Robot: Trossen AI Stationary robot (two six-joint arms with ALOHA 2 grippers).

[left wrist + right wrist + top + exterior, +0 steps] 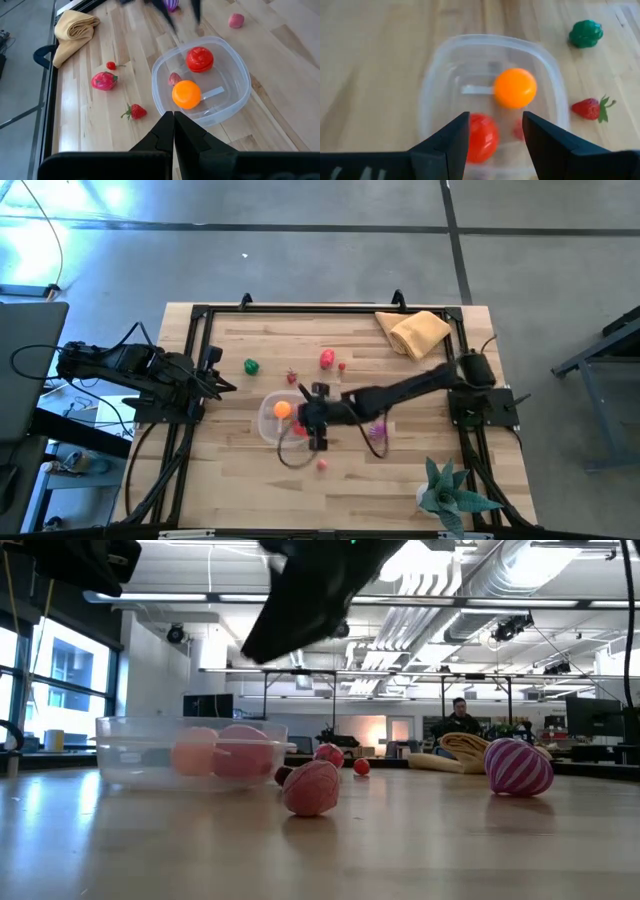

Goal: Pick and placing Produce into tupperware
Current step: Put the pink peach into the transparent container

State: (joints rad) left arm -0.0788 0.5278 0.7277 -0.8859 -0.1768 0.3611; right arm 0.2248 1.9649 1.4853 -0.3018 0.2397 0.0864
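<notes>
The clear tupperware [492, 95] stands mid-table and holds an orange ball [515, 88], a red tomato [481, 137] and a small pink piece [174, 78]. My right gripper [495, 131] hangs open above the tupperware's near-right rim [300, 432], with nothing between its fingers. My left gripper [173, 131] waits shut at the table's left, pointing toward the tupperware. Loose produce rests on the wood: a green piece [251, 366], a strawberry [292, 377], a red-pink fruit [327, 359], a cherry [342, 366], a purple striped piece [518, 766] and a pink piece [311, 787].
A folded tan cloth [415, 332] lies at the far right corner and a teal spiky plant [450, 490] stands at the near right. A black frame [300, 308] runs along the table's edges. Bare wood lies near the front left.
</notes>
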